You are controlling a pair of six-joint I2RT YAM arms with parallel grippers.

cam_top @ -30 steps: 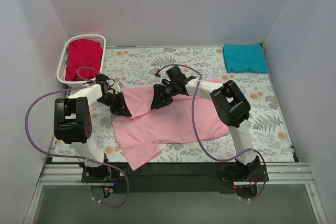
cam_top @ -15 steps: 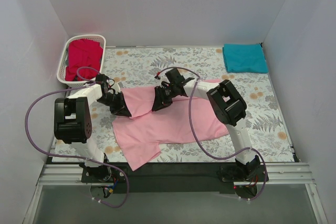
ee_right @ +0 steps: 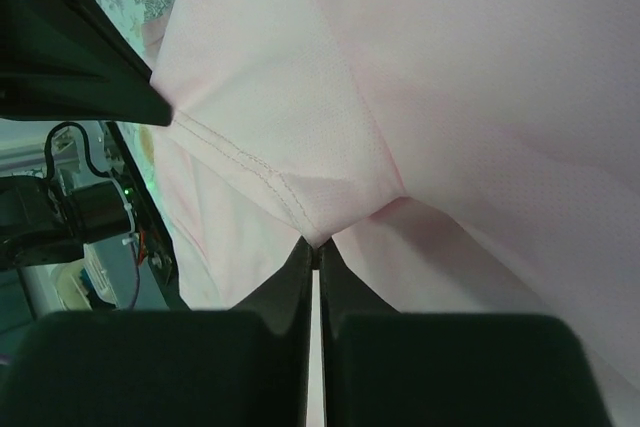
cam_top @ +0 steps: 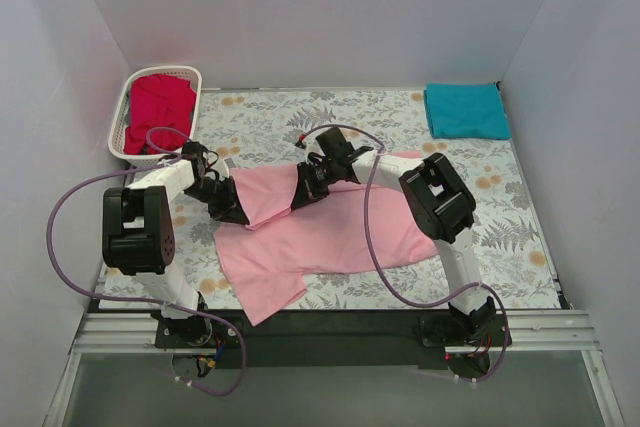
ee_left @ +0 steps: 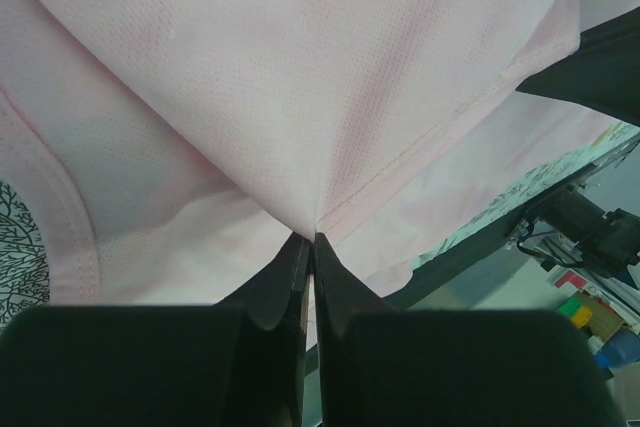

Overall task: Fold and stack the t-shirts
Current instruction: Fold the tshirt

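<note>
The pink t-shirt is lying spread across the middle of the table, reaching toward 6 o'clock. One sleeve is sticking out toward 7 o'clock, and the far edge near 11 o'clock is being lifted into a folded flap. I am watching the left gripper pinching a stitched hem corner of that flap, its fingers pressed together on the cloth. The right gripper is doing the same a little toward 3 o'clock, its tips clamped tight on a seamed corner. In the wrist views the fabric is showing a fine mesh weave, pale and matte, with stitching running along the hem, and it is pulling into taut creases toward each pinch. A teal t-shirt is sitting folded into a neat rectangle at 1 o'clock. A red t-shirt is lying crumpled in a white lattice basket at 10 o'clock. The table is wearing a pale cloth printed with grey leaves and orange blossoms. Plain white walls are closing it in on three sides, and purple cables are looping from both arms.
</note>
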